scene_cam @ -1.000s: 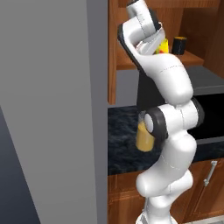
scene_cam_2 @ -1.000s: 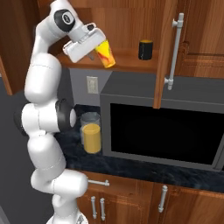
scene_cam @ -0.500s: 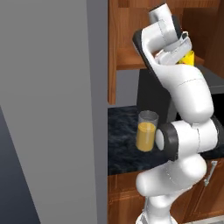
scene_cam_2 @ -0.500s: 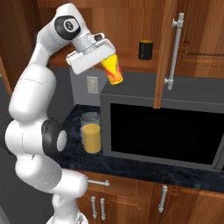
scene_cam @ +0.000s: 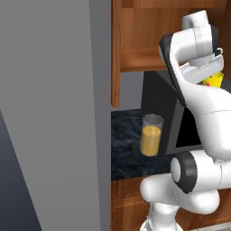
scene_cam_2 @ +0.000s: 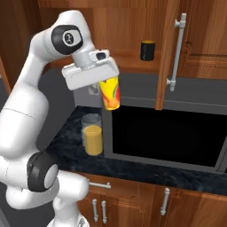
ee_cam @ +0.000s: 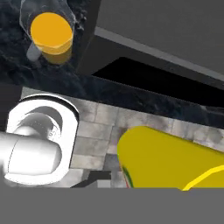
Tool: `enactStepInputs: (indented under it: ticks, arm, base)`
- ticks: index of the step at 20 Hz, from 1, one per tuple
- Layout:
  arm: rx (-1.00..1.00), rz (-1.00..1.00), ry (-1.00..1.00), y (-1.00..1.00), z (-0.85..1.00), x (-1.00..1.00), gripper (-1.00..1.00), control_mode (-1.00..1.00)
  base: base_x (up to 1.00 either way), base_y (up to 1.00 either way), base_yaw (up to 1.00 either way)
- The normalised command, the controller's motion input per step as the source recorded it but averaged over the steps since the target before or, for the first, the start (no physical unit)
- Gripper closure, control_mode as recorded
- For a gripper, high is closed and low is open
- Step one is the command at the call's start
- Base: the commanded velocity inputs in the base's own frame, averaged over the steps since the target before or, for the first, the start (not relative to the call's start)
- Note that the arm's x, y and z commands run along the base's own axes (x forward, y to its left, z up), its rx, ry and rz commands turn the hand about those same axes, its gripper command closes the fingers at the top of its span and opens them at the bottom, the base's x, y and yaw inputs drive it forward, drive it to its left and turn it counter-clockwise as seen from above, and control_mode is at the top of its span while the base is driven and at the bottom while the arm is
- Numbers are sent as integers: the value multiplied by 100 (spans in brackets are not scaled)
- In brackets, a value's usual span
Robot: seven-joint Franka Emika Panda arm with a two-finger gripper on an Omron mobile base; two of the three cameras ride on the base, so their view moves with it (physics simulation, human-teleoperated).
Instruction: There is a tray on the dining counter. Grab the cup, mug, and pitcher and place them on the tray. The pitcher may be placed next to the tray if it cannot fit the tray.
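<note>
My gripper (scene_cam_2: 105, 83) is shut on the yellow cup (scene_cam_2: 109, 93), which hangs in the air in front of the microwave's top edge, tilted, with its red-orange mark facing out. The left base view has the cup (scene_cam: 213, 80) peeking out behind the arm. In the hand view the cup (ee_cam: 166, 159) fills the lower right. Below and left of it, the pitcher (scene_cam_2: 92, 135) (scene_cam: 151, 135) (ee_cam: 50, 35) stands on the black wall counter with orange liquid inside. The black mug (scene_cam_2: 147, 50) sits on the open cabinet's shelf. The tray and the dining counter are out of view.
A black microwave (scene_cam_2: 168, 133) stands right of the pitcher. An open cabinet door with a long handle (scene_cam_2: 176, 48) hangs at the right of the shelf. A tall grey panel (scene_cam: 54, 113) fills the left of the left base view. Wooden drawers (scene_cam_2: 133, 199) lie below the counter.
The arm has brought the cup out of the cabinet shelf and down, to hang in front of the microwave. Pitcher and mug have not moved.
</note>
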Motion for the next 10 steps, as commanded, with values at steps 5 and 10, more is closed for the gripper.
enactStepInputs:
  ticks: [5, 10]
  arm:
    - [16, -15, 0, 0, -7, -65, 100, -100]
    - [16, -14, 1, 0, -15, -57, 100, -100]
  base:
    - [0, 0, 0]
    - [0, 0, 0]
